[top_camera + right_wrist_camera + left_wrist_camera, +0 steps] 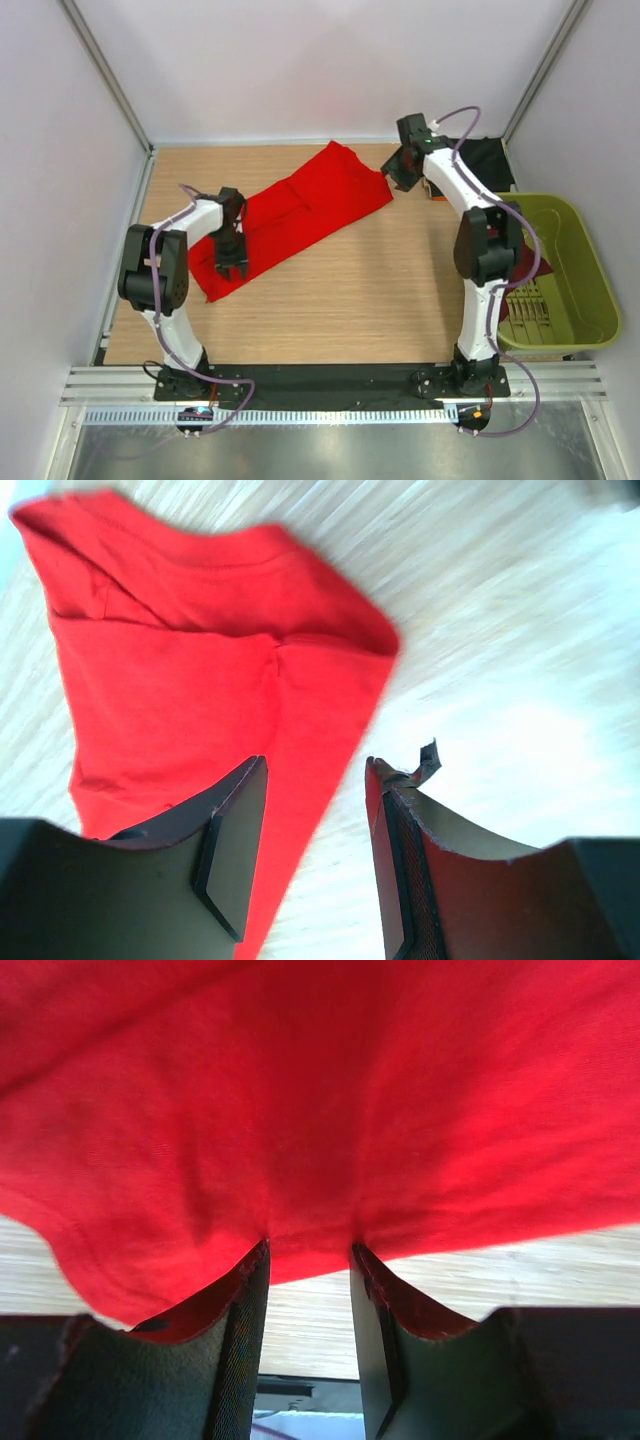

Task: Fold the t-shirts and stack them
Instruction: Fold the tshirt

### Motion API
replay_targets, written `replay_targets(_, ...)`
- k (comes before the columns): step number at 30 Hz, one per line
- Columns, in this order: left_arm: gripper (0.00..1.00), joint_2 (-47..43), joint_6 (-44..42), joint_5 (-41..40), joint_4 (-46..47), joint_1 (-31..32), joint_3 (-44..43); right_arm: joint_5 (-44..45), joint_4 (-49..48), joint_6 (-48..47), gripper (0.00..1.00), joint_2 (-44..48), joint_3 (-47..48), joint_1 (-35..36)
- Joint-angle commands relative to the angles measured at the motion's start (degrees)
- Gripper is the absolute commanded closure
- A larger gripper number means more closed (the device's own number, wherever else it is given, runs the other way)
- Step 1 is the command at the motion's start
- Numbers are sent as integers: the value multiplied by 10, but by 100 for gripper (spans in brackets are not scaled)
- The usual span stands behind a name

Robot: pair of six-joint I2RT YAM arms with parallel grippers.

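The bright red t-shirt (300, 210) lies as a long diagonal strip on the wooden table, from front left to back right. My left gripper (232, 266) is over its front-left end. In the left wrist view the jaws (310, 1248) stand open, with the red shirt's (320, 1110) hem at the fingertips and bare wood in the gap. My right gripper (398, 180) is at the shirt's back-right end. It is open and empty (315, 762), above the folded edge of the shirt (200, 670). The black t-shirt (492, 160) lies behind the right arm. The dark maroon one (521, 300) lies in the basket.
The olive-green plastic basket (585, 275) stands at the right, beyond the table's edge. White walls enclose the table at the back and on both sides. Bare wood (360, 300) lies in front of the red shirt.
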State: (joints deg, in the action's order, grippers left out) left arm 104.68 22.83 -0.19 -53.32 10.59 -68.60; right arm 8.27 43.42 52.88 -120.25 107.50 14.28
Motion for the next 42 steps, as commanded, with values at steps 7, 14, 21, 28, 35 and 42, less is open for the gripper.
replay_targets(7, 61, 16, 26, 25, 31, 18, 66, 1, -39, -5, 49, 124, -106, -36)
replay_targets(14, 60, -30, 90, 61, 37, 66, 114, -8, -25, -10, 48, 127, -99, -36)
replay_targets(21, 58, -63, 188, 98, 57, 152, 124, -45, -53, -6, 46, 95, -97, -34)
replay_targets(28, 56, -66, 239, 117, 66, 172, 135, -111, -165, 22, 44, 60, -158, -33)
replay_targets(35, 56, -88, 258, 135, 66, 176, 133, -151, -243, -35, 44, 7, -163, -47)
replay_targets(42, 55, -84, 254, 127, 59, 176, 121, -171, -272, -39, 44, -11, -189, -68)
